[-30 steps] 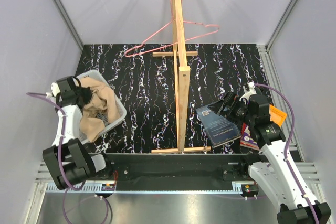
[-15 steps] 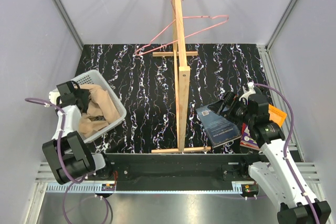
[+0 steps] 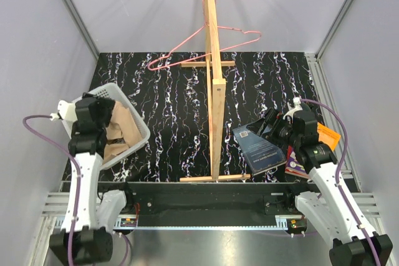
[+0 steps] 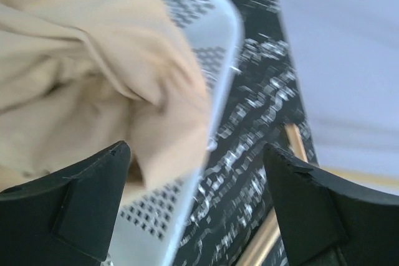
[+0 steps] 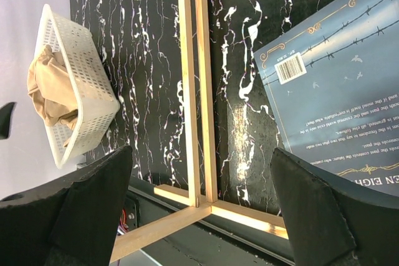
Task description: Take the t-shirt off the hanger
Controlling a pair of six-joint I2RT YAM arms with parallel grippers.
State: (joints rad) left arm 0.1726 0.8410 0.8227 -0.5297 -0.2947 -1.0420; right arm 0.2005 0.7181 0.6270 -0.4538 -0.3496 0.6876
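Left arm: you're bent over the basket (image 3: pixel 145 134), well left of the wooden stand (image 3: pixel 217 104); left gripper (image 4: pixel 196 151) fingers spread, holding nothing.
T-shirt (image 3: pixel 121 126): crumpled in that basket, touching its rim.
Hanger (image 3: pixel 181 42): hangs on the stand's pole.
Right arm: right of the stand; right gripper (image 5: pixel 201 152) splayed wide over the book (image 3: pixel 259 147).
Room: a wide gap between basket rim and stand's foot.

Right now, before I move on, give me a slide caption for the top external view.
T-shirt in the white basket by the open left gripper; pink hanger bare on the wooden stand.
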